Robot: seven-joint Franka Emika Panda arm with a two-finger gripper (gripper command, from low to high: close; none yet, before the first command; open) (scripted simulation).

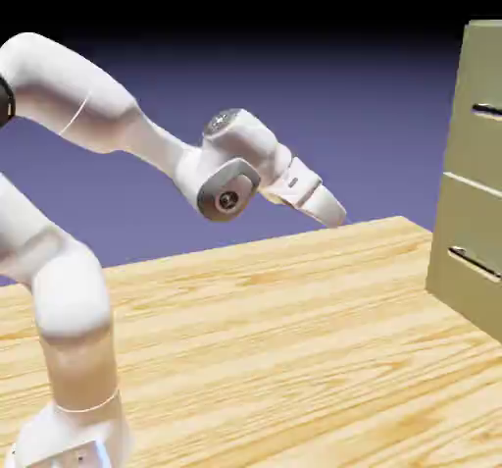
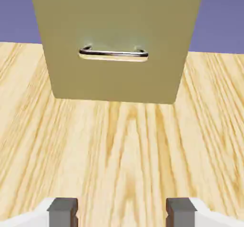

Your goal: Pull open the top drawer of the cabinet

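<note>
Only exterior view: top drawer; hand view: claw open, empty.

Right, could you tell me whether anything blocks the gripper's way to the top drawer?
Nothing visible does: only open air separates the gripper from the top drawer, which is closed.

A: so what kinda place is this, anyone know?

B: looks like a simulated robot setup, not a real room tbh. White robot arm on the left of the exterior view, pale wood tabletop across the bottom, plain blue-violet backdrop fading to black up top.
</note>
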